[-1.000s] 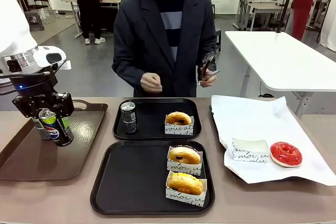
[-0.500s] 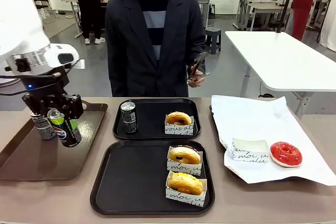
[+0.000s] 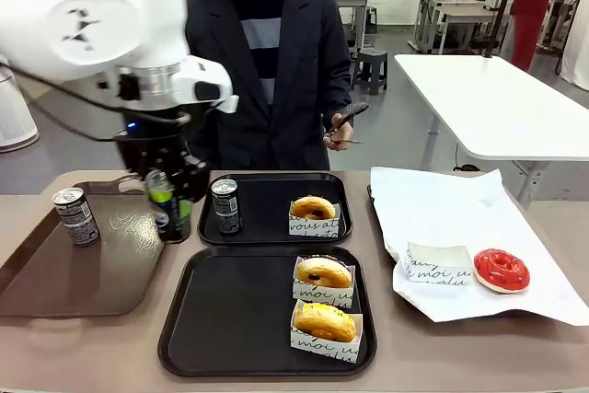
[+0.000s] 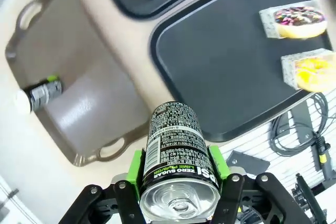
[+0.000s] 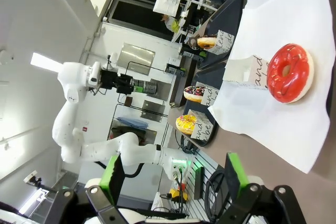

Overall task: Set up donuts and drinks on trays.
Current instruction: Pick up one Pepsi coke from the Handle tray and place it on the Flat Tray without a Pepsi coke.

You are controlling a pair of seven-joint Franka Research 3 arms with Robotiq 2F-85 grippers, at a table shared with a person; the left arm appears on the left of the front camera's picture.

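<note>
The left gripper (image 4: 178, 192) is clamped on the Pepsi can (image 4: 176, 153), its green pads pressed to either side of the can low in the left wrist frame. In the front view the same gripper (image 3: 170, 200) hangs left of centre, at the right edge of the brown tray (image 3: 55, 273) and just beside the far black tray (image 3: 276, 223). A second ago it held the can well over the brown tray at the far left of the frame; it has since swung rightward toward the middle, leaving a patterned can (image 3: 74, 216) standing alone on the brown tray. I judge the drink is on its way to the near black tray (image 3: 230, 319), which has two boxed donuts (image 3: 323, 296) but no can. The far tray already carries a patterned can (image 3: 225, 206) and one boxed donut (image 3: 314, 213).

The right gripper (image 5: 173, 179) stands open at the bottom of its own frame, holding nothing, off to the side of the white paper (image 3: 460, 227) where the red-iced donut (image 5: 287, 73) lies beside an empty box (image 3: 437, 264).

The held can reads "ZERO SUGAR" upside down, with part of the Pepsi name and fine print too small to make out. The boxes carry black cursive, partly legible as "moi" and "vous".
</note>
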